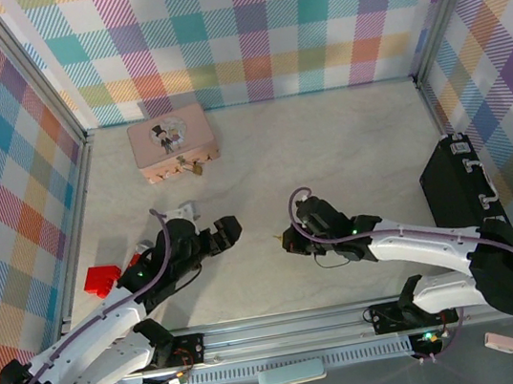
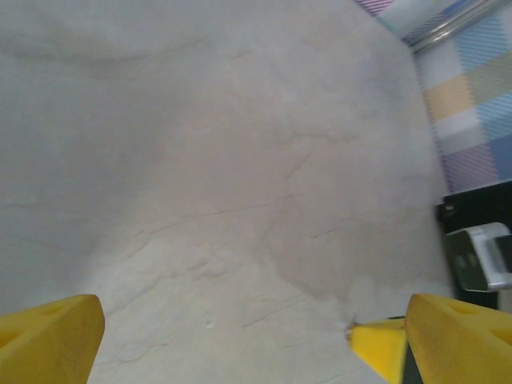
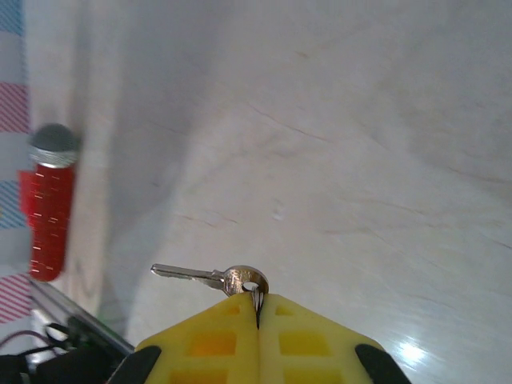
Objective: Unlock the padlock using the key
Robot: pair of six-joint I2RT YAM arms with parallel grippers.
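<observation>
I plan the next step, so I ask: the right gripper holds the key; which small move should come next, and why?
Probably, bring the key to the open left gripper, to hand it over. The right gripper is shut on the key's bow with the blade free, and the padlock sits at the near side of the pink tin, well apart from the key.

Padlock (image 1: 196, 169) before tin (image 1: 172, 142); key (image 3: 200, 277) nearer

Pink tin (image 1: 174, 139), red block (image 1: 101, 278), black case (image 1: 458, 183)
</observation>
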